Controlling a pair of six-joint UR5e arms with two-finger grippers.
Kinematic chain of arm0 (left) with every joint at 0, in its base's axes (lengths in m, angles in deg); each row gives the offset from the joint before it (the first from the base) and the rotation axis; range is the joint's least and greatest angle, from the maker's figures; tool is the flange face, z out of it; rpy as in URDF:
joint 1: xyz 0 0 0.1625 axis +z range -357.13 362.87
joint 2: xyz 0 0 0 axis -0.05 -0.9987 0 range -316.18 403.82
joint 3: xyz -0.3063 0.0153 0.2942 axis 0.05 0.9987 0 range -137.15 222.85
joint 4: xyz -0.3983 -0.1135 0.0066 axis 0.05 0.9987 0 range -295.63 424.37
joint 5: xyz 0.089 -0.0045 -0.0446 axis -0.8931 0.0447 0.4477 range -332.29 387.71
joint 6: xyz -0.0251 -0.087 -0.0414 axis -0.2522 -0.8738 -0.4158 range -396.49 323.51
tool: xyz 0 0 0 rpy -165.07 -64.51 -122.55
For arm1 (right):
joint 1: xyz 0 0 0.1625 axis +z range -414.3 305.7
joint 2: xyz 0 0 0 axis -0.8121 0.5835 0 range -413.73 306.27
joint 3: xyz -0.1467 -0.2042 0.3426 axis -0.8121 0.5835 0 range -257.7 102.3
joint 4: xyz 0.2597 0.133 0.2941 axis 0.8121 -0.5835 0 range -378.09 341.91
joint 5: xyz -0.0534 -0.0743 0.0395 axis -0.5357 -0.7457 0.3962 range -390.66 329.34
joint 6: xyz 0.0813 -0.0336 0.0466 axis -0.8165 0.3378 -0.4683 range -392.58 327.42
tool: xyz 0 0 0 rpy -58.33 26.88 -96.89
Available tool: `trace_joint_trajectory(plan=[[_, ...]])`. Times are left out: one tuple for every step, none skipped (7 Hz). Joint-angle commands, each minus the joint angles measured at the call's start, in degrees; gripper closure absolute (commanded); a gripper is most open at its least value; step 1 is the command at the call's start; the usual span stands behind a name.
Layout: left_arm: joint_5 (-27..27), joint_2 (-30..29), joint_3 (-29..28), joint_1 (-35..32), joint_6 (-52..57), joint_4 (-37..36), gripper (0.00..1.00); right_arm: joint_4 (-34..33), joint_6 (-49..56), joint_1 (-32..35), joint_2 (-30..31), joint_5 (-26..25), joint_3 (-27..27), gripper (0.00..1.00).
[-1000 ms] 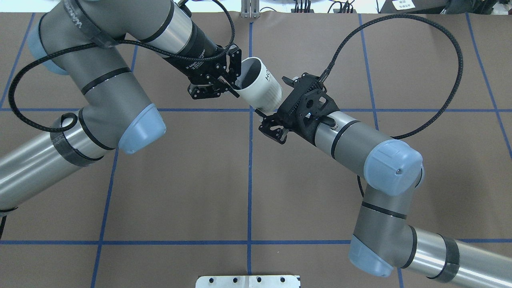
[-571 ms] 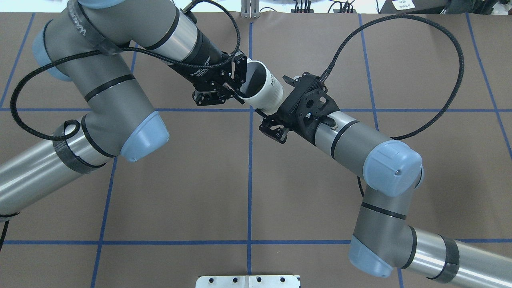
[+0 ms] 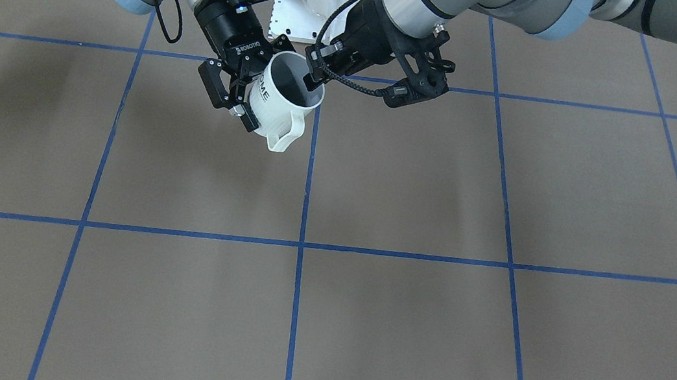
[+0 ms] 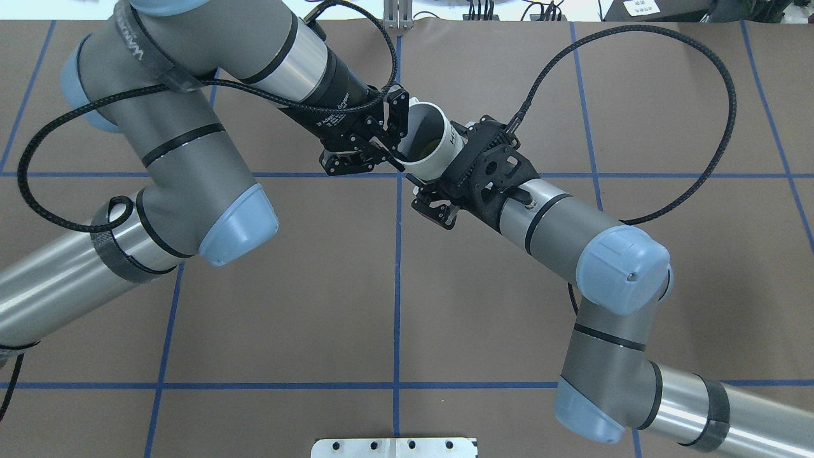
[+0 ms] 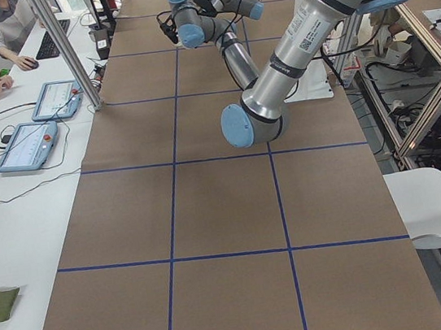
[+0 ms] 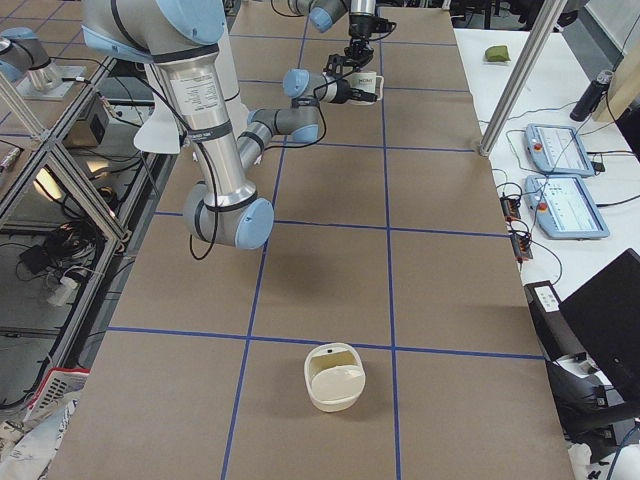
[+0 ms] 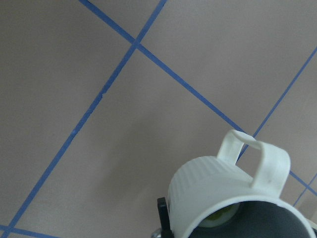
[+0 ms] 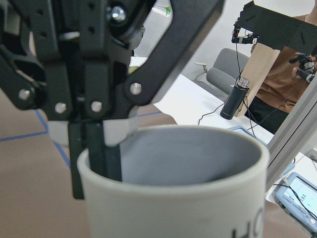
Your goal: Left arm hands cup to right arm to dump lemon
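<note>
The left gripper (image 4: 394,154) is pinching the rim of the cup (image 3: 276,113). One finger is reaching inside the grey interior and the other is pressing on the outside wall, as the right wrist view shows close up. The right gripper (image 4: 437,162) is standing spread wide, with its two fingers on either side of the cup's lower body; the pictures do not show whether they are touching it.

There is one cup, and it is hanging tilted in the air between the two grippers, above the far middle of the table (image 4: 286,305). Its single loop handle (image 7: 257,158) is pointing away from the robot. One lemon (image 4: 432,147) – a yellow-green shape – is lying in the bottom of it.

Writing: the cup's side is showing dark block letters, "OME" in the front-facing view and "HO" in the right wrist view. The right gripper is bearing white "ROBOTIQ" lettering in the front-facing view. The left gripper's body is carrying small white print in the overhead view, of which only "2F" and "Gripper" are readable.

Two arms are meeting here, the left arm (image 4: 184,152) and the right arm (image 4: 572,222), each trailing one looped black braided cable. Blue tape lines (image 4: 397,286) are dividing the brown table into squares. One cream container (image 6: 334,378) is sitting on the table well apart from the cup – at the end on the robot's right. Two tablets (image 6: 555,150) (image 6: 575,210) are lying on the white side bench.
</note>
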Motion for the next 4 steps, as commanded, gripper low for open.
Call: trace_joint_trajectory(plan=[[0.01,-0.07,0.01,-0.01,0.12,0.30,1.00,0.00,0.11,-0.05,0.00,-0.60,0.00,0.19],[-0.08,0.11,0.10,-0.01,1.08,0.47,0.01,-0.35,-0.15,-0.05,0.00,-0.52,-0.09,0.49],[0.10,0.20,0.45,-0.01,1.27,0.47,0.00,-1.14,-0.94,-0.22,0.52,-0.34,-0.09,0.77],[1.32,0.37,1.06,-0.36,2.57,0.30,0.00,-3.14,-1.47,-0.13,0.88,-0.34,-0.09,0.87]])
